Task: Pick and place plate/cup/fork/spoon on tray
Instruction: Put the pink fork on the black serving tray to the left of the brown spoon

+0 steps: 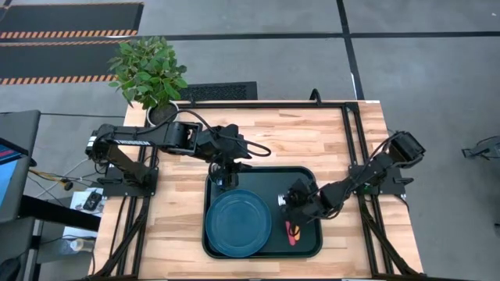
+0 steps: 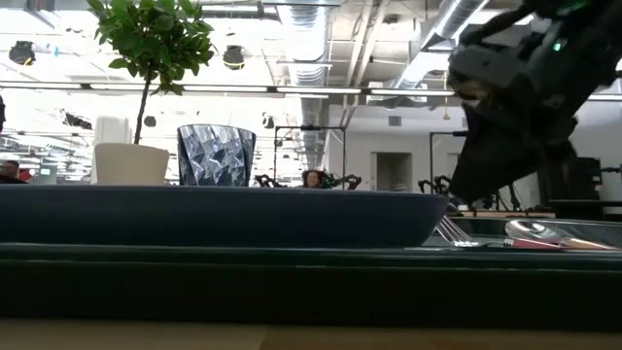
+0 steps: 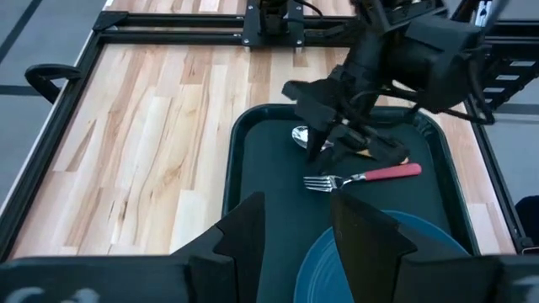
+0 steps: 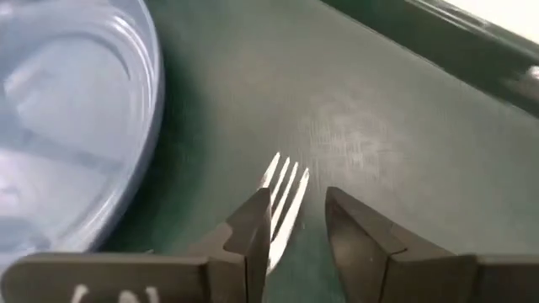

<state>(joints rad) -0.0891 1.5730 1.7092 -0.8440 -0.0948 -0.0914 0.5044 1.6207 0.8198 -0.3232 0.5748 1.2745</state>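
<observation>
The dark green tray (image 1: 306, 181) lies mid-table. The blue plate (image 1: 238, 221) rests on its left half. The dark grey cup (image 2: 216, 156) stands upright behind the plate. The red-handled fork (image 3: 370, 176) and the orange-handled spoon (image 3: 301, 135) lie on the tray's right half. My left gripper (image 3: 296, 227) is open over the tray's far left corner and holds nothing. My right gripper (image 4: 299, 223) is open just above the fork and spoon. The fork's tines (image 4: 286, 187) show between its fingers. It hides part of the spoon.
A white pot (image 2: 131, 163) with a leafy plant (image 1: 148, 70) stands at the table's far left corner. Bare wood (image 1: 305, 136) lies beyond the tray and to its left and right. A black frame (image 1: 351, 117) runs along the table's far and right sides.
</observation>
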